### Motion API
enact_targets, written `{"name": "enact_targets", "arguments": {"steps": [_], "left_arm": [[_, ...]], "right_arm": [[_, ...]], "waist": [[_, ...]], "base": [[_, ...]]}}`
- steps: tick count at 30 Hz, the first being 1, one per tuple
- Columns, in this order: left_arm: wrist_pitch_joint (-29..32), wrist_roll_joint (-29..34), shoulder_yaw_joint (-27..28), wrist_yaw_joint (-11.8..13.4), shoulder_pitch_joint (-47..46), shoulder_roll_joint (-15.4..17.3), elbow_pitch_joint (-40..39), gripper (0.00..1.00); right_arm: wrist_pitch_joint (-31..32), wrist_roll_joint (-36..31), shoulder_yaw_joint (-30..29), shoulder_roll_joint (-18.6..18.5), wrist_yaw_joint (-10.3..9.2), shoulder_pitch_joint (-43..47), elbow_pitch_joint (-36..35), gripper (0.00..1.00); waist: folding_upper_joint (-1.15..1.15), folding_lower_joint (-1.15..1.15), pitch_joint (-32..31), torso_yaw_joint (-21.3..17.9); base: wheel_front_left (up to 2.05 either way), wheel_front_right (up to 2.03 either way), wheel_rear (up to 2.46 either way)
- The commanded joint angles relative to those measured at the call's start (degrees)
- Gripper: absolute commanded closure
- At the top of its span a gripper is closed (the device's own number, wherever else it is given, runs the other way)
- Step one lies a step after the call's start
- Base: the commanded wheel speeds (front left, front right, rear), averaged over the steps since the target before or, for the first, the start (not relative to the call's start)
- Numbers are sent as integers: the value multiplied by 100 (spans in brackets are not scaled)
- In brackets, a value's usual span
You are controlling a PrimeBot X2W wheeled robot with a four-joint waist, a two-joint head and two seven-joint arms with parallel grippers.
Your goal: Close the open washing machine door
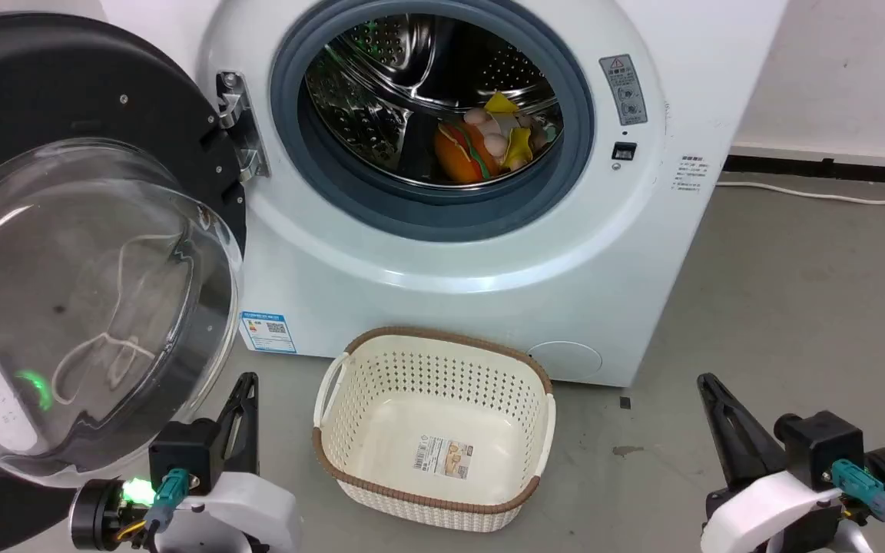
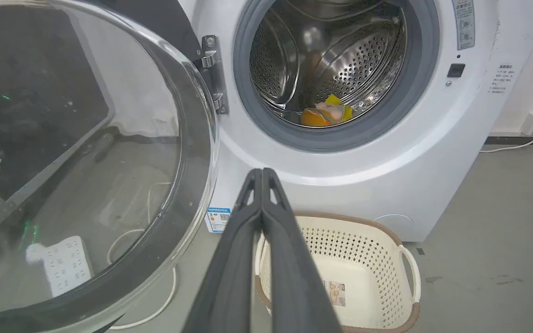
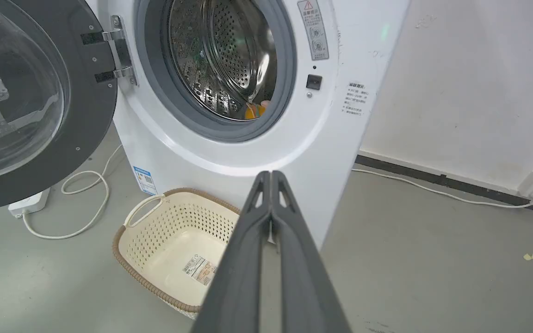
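while both grippers hang low in front of the machine with nothing in them, each has its two dark fingers pressed flat together. the left gripper (image 1: 247,380) sits near the lower edge of the door's glass, apparently not touching it, and the right gripper (image 1: 705,380) is well apart, on the other side of the cream laundry basket (image 1: 442,338). the washing machine door (image 1: 81,253) stands swung wide on its metal hinge (image 1: 241,127) at the robot's left of the washing machine (image 1: 450,261). its inner face and bulging clear bowl are turned toward the robot, and its free edge runs off the left of the head view. the door looks heavy and rigid and will likely swing as one stiff piece about the hinge. the glass is curved and slick, a poor place to press, and closed fingers would probably slide off it. the black rim is the better contact, taken far from the hinge for leverage, from behind or along the free edge. a firm last push will probably be needed to seat it against the grey gasket (image 1: 435,219) and catch the latch slot (image 1: 624,150). the basket stands on the floor just before the machine, and the door looks likely to pass above it, though the margin is hard to judge. soft toys (image 1: 481,146) lie deep in the drum, back from the opening.
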Motion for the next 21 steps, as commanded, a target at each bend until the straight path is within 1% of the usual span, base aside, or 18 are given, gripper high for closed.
{"name": "enact_targets", "arguments": {"steps": [1, 21], "left_arm": [[1, 16, 4, 15, 82, 0, -24, 100], [1, 16, 4, 15, 82, 0, -24, 100]], "right_arm": [[3, -37, -4, 24, 5, 50, -29, 100], [3, -37, -4, 24, 5, 50, -29, 100]], "waist": [[0, 0, 0, 0], [0, 0, 0, 0]], "base": [[0, 0, 0], [0, 0, 0]]}}
